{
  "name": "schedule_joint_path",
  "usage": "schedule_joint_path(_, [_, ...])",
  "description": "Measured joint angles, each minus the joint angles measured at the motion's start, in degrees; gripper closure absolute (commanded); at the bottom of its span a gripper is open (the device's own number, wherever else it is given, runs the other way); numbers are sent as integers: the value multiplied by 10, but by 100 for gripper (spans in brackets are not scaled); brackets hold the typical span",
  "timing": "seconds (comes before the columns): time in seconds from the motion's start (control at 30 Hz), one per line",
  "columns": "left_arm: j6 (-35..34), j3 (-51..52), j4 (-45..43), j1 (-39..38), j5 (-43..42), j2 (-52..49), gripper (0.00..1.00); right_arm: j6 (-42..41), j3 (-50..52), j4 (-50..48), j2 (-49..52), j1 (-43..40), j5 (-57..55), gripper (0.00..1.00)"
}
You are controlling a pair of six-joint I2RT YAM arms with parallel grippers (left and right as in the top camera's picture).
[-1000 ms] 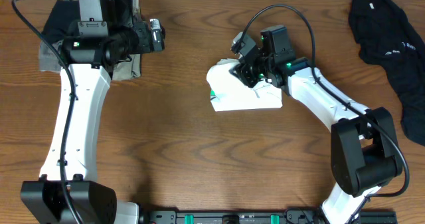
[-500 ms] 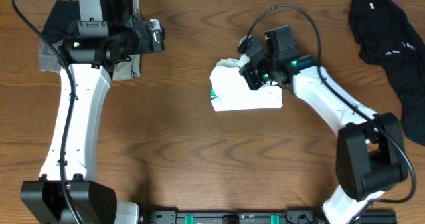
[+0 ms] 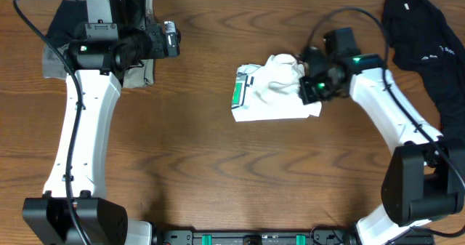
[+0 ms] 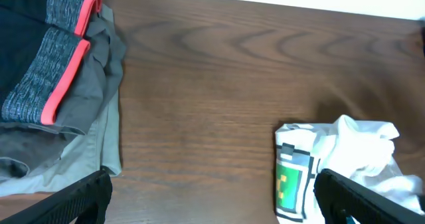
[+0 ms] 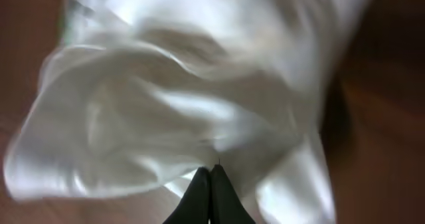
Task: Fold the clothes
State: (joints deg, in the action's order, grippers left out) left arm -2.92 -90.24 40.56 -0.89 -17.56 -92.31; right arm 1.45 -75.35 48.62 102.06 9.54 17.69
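because the right claw (image 3: pixel 314 87) pinches the white cotton t-shirt with a green square (image 3: pixel 270 92) by its right side, the shirt sits bunched in a lump, not flat, on the brown wooden table (image 3: pixel 218 172), nearer the far edge. i think this grip is for pulling a part over to fold it. its two fingers are squeezed together on white cloth. the left claw (image 3: pixel 168 38) is wide apart and holds nothing, by the grey folded pile (image 3: pixel 52 62) in the far left corner.
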Motion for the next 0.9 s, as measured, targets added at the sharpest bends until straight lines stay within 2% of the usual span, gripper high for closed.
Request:
schedule_joint_path(0.1, [0,0,0,0,0,0,2,-25,0,48,0,-15,-31,97])
schedule_joint_path(0.17, [1,0,0,0,0,0,2,-39,0,66,0,-20,-46,59])
schedule_joint_path(0.2, [2,0,0,0,0,0,2,-41,0,72,0,-21,-51,48])
schedule_joint_path(0.23, [3,0,0,0,0,0,2,-43,0,75,0,-21,-56,47])
schedule_joint_path(0.47, [11,0,0,0,0,0,2,-48,-8,80,0,-21,-62,51])
schedule_joint_path(0.7, [15,0,3,0,0,0,2,-53,-75,35,0,-19,-35,69])
schedule_joint_path(0.9, [15,0,3,0,0,0,2,-57,-78,5,10,3,-33,71])
